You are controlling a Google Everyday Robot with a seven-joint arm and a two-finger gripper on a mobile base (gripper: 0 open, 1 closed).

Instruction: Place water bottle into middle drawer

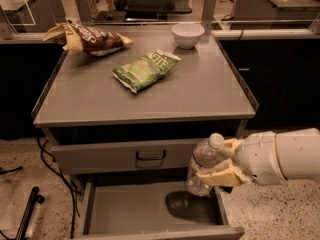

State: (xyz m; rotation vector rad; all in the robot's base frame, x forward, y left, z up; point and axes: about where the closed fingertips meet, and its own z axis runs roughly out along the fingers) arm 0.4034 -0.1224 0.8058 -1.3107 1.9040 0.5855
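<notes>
My gripper (220, 160) comes in from the right on a white arm and is shut on the water bottle (204, 165), a clear ribbed bottle with a white cap. The bottle tilts slightly and hangs above the right part of the open middle drawer (145, 210), whose bare grey floor shows the bottle's shadow. The bottle is in front of the closed drawer front with the black loop handle (151, 156).
On the cabinet top (210, 94) lie a green chip bag (145, 70), a brown snack bag (89, 38) and a white bowl (188, 35). Black cables and a dark pole (27, 211) lie on the floor at the left.
</notes>
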